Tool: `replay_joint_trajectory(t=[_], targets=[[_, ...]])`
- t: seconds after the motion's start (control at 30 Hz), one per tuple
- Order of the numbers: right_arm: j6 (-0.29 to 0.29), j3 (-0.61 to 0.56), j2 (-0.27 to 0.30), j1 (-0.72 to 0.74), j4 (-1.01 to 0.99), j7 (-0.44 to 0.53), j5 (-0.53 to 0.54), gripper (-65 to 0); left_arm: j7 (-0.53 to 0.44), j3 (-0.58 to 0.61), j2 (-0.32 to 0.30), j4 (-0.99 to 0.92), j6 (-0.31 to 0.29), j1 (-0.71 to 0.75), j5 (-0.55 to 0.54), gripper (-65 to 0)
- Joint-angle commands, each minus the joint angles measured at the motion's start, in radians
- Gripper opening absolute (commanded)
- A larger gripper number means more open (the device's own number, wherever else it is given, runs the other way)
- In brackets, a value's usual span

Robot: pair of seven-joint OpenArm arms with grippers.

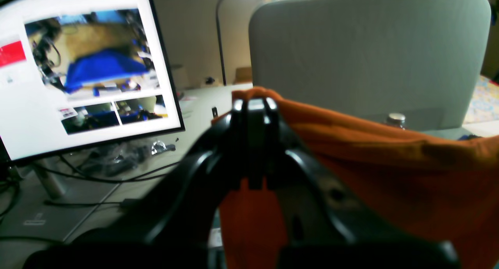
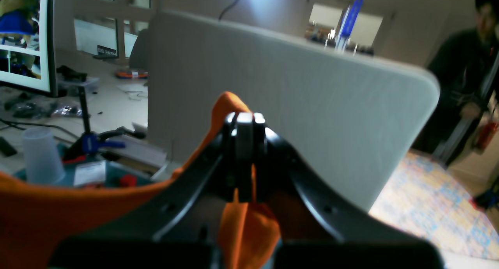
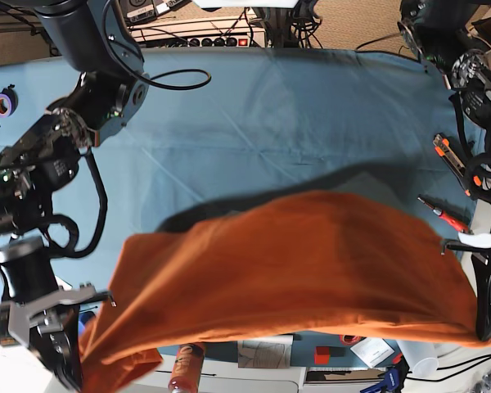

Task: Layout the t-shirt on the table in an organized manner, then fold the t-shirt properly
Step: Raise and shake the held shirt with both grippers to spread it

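Pinching orange cloth in the left wrist view: the left gripper is sitting mid-frame with its jaws pressed together on an edge of the t-shirt. The fabric is draping from the jaws toward the lower right of the frame and hanging down below the jaws at bottom centre. A monitor is filling the upper left, a grey partition panel is taking up the upper right, and cables are trailing over a desk at lower left.

Right wrist view: the right gripper is likewise clamping the t-shirt, jaws closed with a peak of cloth sticking up just left of them and a fold hanging below at bottom centre. More orange fabric is running along the lower left edge. A translucent cup is standing at left, a blue clamp beside it, and the same kind of grey panel is spanning the middle. A person in dark clothes is standing at the far right, blurred.

Base view: the t-shirt is hanging stretched across the lower half of the frame, casting a dark shadow on the table above it, so it is probably lifted clear of the teal cloth. Its corners are reaching the lower left and lower right, where the arms are holding it. Tools are lying along the right edge.
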Motion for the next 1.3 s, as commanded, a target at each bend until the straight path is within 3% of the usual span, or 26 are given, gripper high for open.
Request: replay_joint_trajectory(t=[0.0,0.27,0.43,0.63,0.83,1.07,1.17,1.27], targets=[[-0.006,-0.014,0.008,0.035,0.011,0.029,-0.005,-65.0,-0.023,-0.003,-0.014,0.011,0.004,-0.016,0.005,-65.0],[-0.019,-0.006,-0.005,0.011,0.02,-0.016,0.071,-65.0,0.08,-0.003,-0.014,0.019,0.01,0.001,0.01,-65.0],[-0.017,0.038,-0.051,-0.059,0.132,-0.026,0.117,-65.0,0.105,-0.014,-0.014,0.05,0.087,0.012,0.01,-65.0],[-0.013,0.044,-0.058,-0.156,0.242,-0.022,0.119,-65.0,0.115,-0.146,-0.014,0.08,0.088,0.055,0.008,-65.0],[-0.014,0.044,-0.061,-0.172,0.242,-0.008,0.101,-65.0,0.106,-0.267,-0.011,0.08,0.08,0.061,-0.107,-65.0],[-0.014,0.044,-0.06,-0.172,0.242,0.0,0.056,-65.0,0.105,-0.268,-0.011,0.08,0.076,0.061,-0.125,-65.0],[-0.014,0.044,-0.045,-0.169,0.242,-0.001,0.051,-65.0,0.105,-0.249,-0.011,0.08,0.022,0.061,-0.125,-65.0],[-0.014,0.044,-0.019,-0.148,0.227,0.0,0.051,-65.0,0.105,-0.23,-0.011,0.08,0.031,0.057,-0.125,-65.0]])
